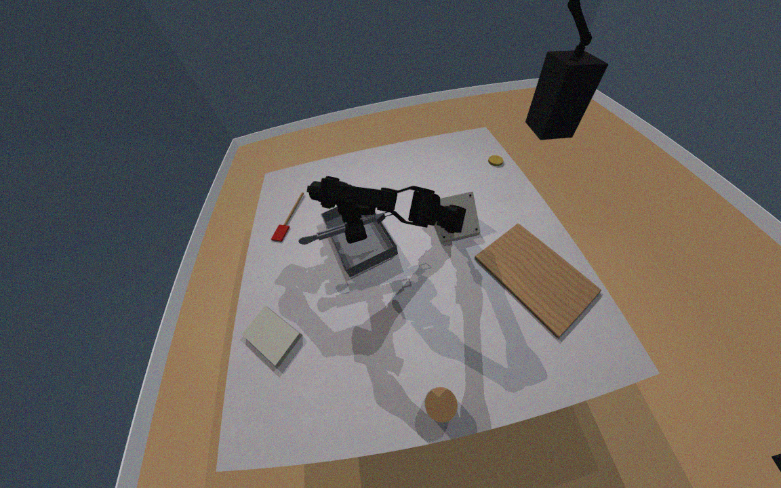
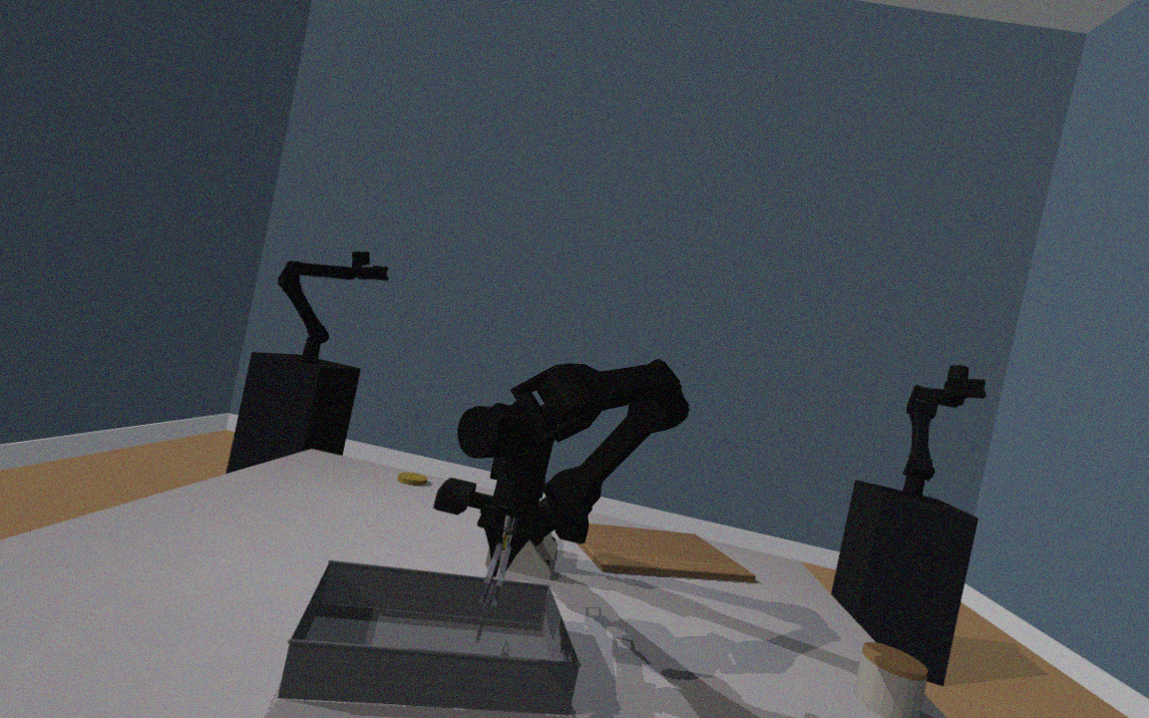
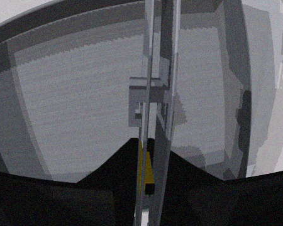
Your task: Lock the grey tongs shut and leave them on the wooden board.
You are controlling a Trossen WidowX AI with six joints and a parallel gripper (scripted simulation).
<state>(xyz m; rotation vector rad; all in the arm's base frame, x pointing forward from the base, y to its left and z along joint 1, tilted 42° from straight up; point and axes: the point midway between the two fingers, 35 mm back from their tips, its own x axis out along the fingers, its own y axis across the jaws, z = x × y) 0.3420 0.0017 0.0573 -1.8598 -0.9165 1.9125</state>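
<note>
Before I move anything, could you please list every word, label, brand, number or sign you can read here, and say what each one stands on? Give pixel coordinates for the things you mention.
There are none that I can read: no lettering, number or sign shows on the tongs (image 1: 314,237) (image 2: 497,571) (image 3: 163,176), the roasting tin (image 1: 375,263) (image 2: 427,678) (image 3: 246,78) or the wooden board (image 1: 537,278) (image 2: 663,551).
The yellow patch (image 3: 149,169) on the tongs bears no legible mark.

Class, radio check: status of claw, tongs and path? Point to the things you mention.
Claw (image 1: 355,239) (image 2: 504,560) (image 3: 141,145) shut on tongs (image 1: 321,234) (image 2: 496,575) (image 3: 174,63). Arms squeezed together; lock unconfirmed. Roasting tin (image 1: 375,265) (image 2: 427,683) (image 3: 246,63) beneath; wooden board (image 1: 539,278) (image 2: 667,551) unobstructed.
</note>
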